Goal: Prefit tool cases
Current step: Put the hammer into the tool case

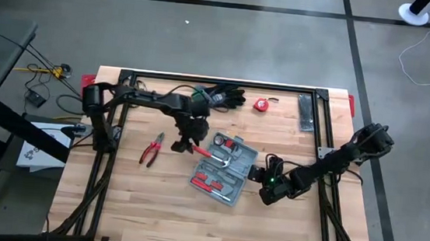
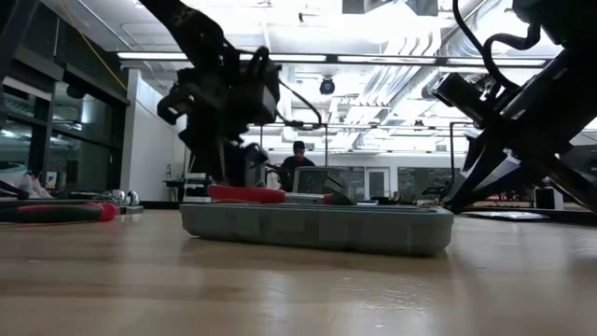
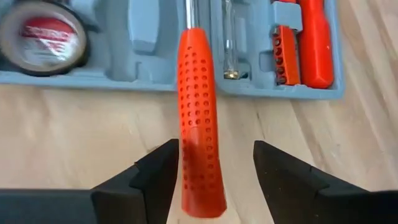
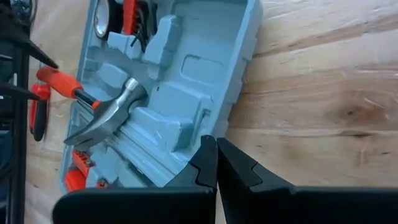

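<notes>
The left gripper [image 3: 214, 171], at centre in the high view, stands with its fingers [image 3: 155, 174] apart on either side of the hammer [image 3: 198, 118]; the orange handle lies between them, and from the left wrist view I cannot say for sure whether either pad touches it. The handle sticks out over the case [image 1: 225, 168] edge onto the table [image 1: 137, 207], while the steel head [image 4: 112, 109] rests across the moulded recesses, seemingly skewed, not bedded in its slot. To do this step well, the hammer likely needs its handle swung in line with the long recess and then pressed flat, so a re-grip low on the handle with the fingers square to it would give the best control; lifting clear first would avoid dragging the case. The case lies open at centre of the high view, just right of the left gripper, with a tape [image 3: 43, 37] and a screwdriver [image 3: 316, 37] already seated. The right gripper [image 4: 216, 163], fingers together, sits against the case's right end in the high view, well placed to brace it. Pliers [image 1: 151, 151] lie left of centre.
</notes>
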Robot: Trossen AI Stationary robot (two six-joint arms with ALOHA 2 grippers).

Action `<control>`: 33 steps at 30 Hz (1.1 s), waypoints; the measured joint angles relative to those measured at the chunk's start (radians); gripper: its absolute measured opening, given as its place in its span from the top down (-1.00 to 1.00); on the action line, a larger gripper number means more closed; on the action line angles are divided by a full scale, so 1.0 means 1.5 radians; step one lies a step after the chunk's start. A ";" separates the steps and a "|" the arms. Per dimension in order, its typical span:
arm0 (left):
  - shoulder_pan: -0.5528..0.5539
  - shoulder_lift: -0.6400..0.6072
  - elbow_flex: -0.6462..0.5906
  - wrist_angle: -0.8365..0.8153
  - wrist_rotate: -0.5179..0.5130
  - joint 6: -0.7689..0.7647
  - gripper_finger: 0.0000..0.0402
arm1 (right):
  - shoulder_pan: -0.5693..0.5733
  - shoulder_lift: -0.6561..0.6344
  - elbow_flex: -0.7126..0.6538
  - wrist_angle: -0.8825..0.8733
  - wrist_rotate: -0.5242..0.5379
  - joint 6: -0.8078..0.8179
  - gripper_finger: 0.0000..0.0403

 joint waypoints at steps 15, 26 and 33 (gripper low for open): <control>-0.002 0.045 0.005 0.002 0.013 0.013 0.65 | 0.000 0.000 0.000 0.001 -0.009 0.001 1.00; -0.033 0.025 0.027 0.008 -0.073 -0.069 0.74 | -0.001 0.000 0.000 -0.008 -0.009 0.000 1.00; -0.089 -0.048 0.040 0.036 -0.131 -0.119 0.77 | -0.001 -0.001 0.000 -0.012 -0.008 0.004 1.00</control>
